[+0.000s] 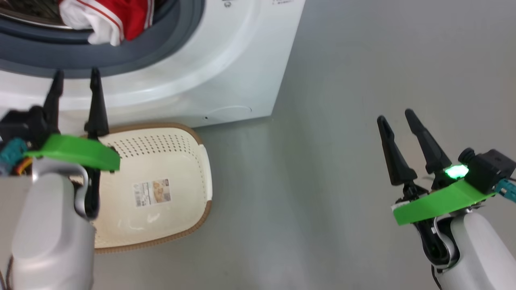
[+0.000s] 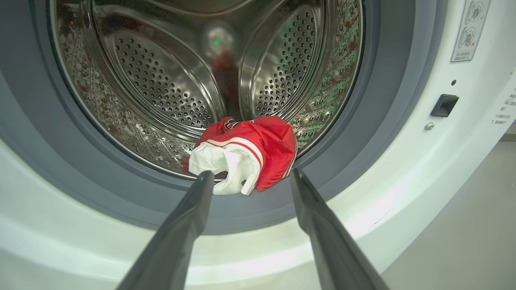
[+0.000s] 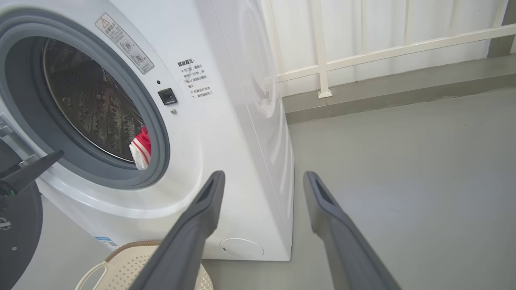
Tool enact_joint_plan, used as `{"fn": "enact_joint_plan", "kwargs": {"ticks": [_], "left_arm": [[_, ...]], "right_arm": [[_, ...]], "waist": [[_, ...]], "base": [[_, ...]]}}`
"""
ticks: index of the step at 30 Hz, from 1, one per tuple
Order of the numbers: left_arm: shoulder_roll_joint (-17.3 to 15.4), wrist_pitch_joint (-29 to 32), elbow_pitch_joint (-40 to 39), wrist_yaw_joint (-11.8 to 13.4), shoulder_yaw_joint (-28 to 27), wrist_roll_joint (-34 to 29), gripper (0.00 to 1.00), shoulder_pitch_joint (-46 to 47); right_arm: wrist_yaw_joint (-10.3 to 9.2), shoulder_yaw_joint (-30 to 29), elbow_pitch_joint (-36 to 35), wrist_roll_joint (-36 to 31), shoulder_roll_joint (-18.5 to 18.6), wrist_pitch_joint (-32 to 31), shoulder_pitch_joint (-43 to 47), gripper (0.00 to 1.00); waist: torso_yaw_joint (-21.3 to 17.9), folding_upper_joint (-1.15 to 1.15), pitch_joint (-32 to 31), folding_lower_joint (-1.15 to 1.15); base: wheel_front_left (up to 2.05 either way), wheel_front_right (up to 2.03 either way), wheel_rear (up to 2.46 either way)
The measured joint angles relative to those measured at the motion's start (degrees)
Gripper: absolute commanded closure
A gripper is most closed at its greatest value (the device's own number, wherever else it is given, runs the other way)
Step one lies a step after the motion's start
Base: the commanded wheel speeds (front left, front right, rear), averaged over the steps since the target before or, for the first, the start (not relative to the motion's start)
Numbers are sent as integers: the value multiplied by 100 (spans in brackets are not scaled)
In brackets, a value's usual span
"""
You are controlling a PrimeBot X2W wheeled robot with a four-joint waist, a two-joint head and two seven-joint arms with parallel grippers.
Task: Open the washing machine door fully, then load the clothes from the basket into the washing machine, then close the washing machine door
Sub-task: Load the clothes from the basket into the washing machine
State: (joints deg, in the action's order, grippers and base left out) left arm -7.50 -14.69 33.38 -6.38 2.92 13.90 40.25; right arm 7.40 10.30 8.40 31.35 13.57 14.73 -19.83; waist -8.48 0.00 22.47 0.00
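The washing machine (image 1: 225,68) stands open, its steel drum (image 2: 169,80) ringed by a grey gasket (image 1: 121,56). Red and white clothes (image 2: 246,153) lie bunched at the drum's front lip, partly over the gasket, and show too as clothes (image 1: 113,20) and clothes (image 3: 142,147). The cream basket (image 1: 161,161) sits on the floor before the machine, with just a sticker inside. My left gripper (image 1: 76,72) hovers open and empty above the basket, just short of the clothes (image 2: 252,174). My right gripper (image 1: 395,116) is open over bare floor. A dark edge of the washing machine door (image 3: 16,229) hangs swung out at the left.
Grey floor (image 1: 342,181) stretches to the right of the machine. A white railing (image 3: 363,52) and a low grey kerb run behind it. The door latch slot (image 3: 167,96) sits on the machine's front, right of the opening.
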Motion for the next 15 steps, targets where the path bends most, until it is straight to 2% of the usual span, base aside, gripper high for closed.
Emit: {"fn": "enact_joint_plan", "kwargs": {"ticks": [15], "left_arm": [[199,0,-876,-2,-322,-82,0,-1629]], "right_arm": [[0,47,209,1,91,0,511,0]], "waist": [[197,0,-856,0]], "base": [[0,0,0]]}}
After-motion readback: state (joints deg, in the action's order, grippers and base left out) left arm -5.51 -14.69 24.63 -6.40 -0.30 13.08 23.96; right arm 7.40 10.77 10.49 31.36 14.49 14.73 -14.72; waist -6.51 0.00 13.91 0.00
